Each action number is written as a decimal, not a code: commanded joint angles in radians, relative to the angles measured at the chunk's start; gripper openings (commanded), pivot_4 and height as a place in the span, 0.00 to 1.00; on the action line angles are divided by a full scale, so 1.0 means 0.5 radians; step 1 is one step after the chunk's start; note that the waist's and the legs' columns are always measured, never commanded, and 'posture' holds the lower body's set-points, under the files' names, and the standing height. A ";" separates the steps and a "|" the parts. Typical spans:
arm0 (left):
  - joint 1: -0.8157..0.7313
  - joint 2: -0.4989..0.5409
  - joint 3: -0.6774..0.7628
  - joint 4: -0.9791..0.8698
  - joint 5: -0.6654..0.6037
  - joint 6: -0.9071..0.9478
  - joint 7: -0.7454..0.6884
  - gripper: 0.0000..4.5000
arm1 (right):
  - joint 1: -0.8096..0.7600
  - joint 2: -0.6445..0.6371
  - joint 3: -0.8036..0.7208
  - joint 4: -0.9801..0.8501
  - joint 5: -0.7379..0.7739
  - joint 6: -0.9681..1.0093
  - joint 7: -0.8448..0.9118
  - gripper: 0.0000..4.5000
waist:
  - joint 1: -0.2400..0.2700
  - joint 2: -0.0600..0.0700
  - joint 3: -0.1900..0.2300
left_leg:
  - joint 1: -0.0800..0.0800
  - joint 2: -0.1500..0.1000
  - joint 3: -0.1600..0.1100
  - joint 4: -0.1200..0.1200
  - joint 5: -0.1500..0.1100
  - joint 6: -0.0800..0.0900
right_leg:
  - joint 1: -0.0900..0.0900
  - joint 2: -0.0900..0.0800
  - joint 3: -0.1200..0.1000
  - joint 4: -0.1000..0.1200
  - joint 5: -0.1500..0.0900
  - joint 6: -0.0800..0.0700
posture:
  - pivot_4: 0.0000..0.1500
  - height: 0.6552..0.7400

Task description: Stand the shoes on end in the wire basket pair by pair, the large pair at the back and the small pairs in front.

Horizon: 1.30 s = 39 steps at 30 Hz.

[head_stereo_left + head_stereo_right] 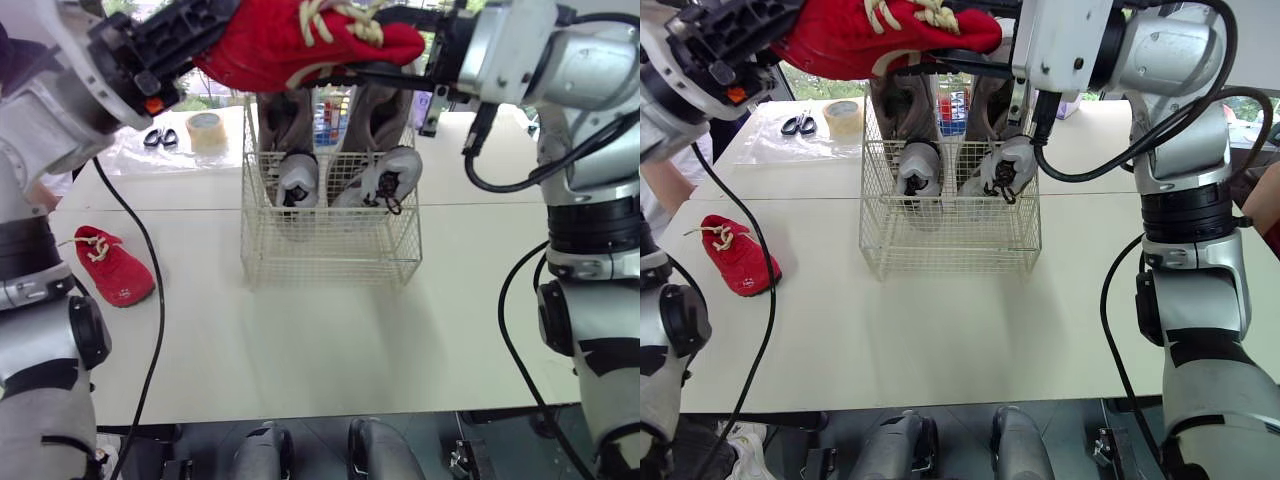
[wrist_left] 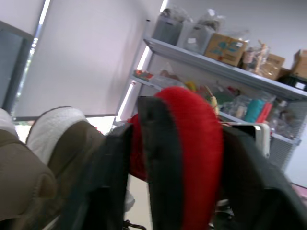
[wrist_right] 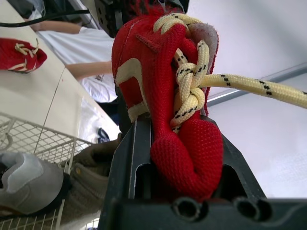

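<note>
A red shoe [image 1: 300, 40] with cream laces hangs in the air above the wire basket [image 1: 330, 250]. My left gripper [image 1: 210, 45] is closing on one end and my right gripper [image 1: 390, 55] is shut on the other end. In the right wrist view the black fingers [image 3: 129, 163] clamp the red shoe [image 3: 168, 96]. The other red shoe [image 1: 115, 265] lies on the table at the left. The large brown and grey pair [image 1: 380, 150] stands on end at the back of the basket, toes down.
A tape roll [image 1: 205, 130] and scissors [image 1: 160, 138] lie on a plastic sheet at the table's back left. A person in a white shirt [image 3: 91, 48] is beside the table's left side. A smaller grey pair stands in front of the large pair in the basket.
</note>
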<state>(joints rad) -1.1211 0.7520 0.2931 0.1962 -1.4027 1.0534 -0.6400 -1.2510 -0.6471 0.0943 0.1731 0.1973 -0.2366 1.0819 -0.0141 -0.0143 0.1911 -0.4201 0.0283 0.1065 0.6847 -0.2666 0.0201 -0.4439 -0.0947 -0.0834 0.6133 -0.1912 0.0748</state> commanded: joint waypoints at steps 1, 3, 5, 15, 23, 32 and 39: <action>-0.077 -0.016 0.074 0.017 0.007 0.014 -0.036 0.17 | -0.023 -0.006 -0.063 -0.084 -0.004 -0.053 -0.035 0.19 | 0.000 0.000 0.000 | 0.000 0.000 0.000 0.000 0.000 0.000 | 0.000 0.000 0.000 0.000 0.000 0.000 | 1.00 1.00; -0.078 -0.034 0.100 0.030 0.003 0.023 -0.019 0.06 | -0.017 -0.006 -0.064 -0.083 -0.016 -0.052 -0.039 0.19 | 0.001 0.000 0.000 | 0.000 0.000 -0.001 0.000 0.000 0.000 | 0.000 0.000 0.000 0.000 0.000 0.000 | 1.00 1.00; -0.067 -0.044 0.110 0.019 0.017 0.026 -0.007 0.06 | -0.011 -0.009 -0.065 -0.080 -0.025 -0.026 -0.043 0.19 | 0.001 0.000 0.000 | 0.000 0.000 -0.001 0.000 0.000 0.000 | 0.000 0.000 0.000 0.000 0.000 0.000 | 1.00 1.00; 0.112 -0.404 0.547 -0.202 -0.303 -0.304 0.539 0.06 | 0.248 0.037 -0.456 -0.017 0.258 0.608 -0.479 0.99 | 0.007 -0.002 0.000 | 0.000 0.000 -0.002 0.001 0.000 0.000 | 0.002 -0.004 0.000 0.000 0.000 0.000 | 1.00 1.00; 0.286 -1.030 0.521 -0.577 -0.433 -0.742 0.840 0.06 | 0.527 0.844 -0.921 -0.567 1.801 1.685 -1.371 0.99 | 0.005 -0.001 0.000 | 0.003 0.002 -0.003 -0.001 0.002 -0.003 | 0.003 -0.002 -0.002 0.003 0.001 -0.001 | 1.00 1.00; 0.378 -1.207 0.306 -0.585 -0.381 -0.802 0.810 0.06 | 0.466 1.225 -0.787 -0.743 2.046 1.664 -1.695 0.99 | 0.010 -0.001 0.000 | 0.000 0.001 -0.003 0.000 -0.001 0.004 | 0.003 0.002 -0.001 0.000 0.001 -0.002 | 1.00 1.00; 0.426 -1.106 0.216 -0.511 -0.274 -0.776 0.759 0.06 | 0.431 1.172 -0.701 -0.724 2.018 1.653 -1.628 0.99 | 0.004 -0.001 0.000 | 0.000 0.001 -0.004 0.000 -0.006 0.012 | 0.002 0.003 -0.001 0.000 0.001 -0.002 | 1.00 1.00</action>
<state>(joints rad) -0.8964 0.1869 0.4079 -0.0383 -1.5407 0.6658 -0.2436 -1.0007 -0.0587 -0.2598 -0.1610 1.1922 0.6038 0.2536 -0.0123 -0.0149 0.1912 -0.4208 0.0293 0.1044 0.6845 -0.2695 0.0259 -0.4429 -0.0925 -0.0842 0.6134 -0.1905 0.0740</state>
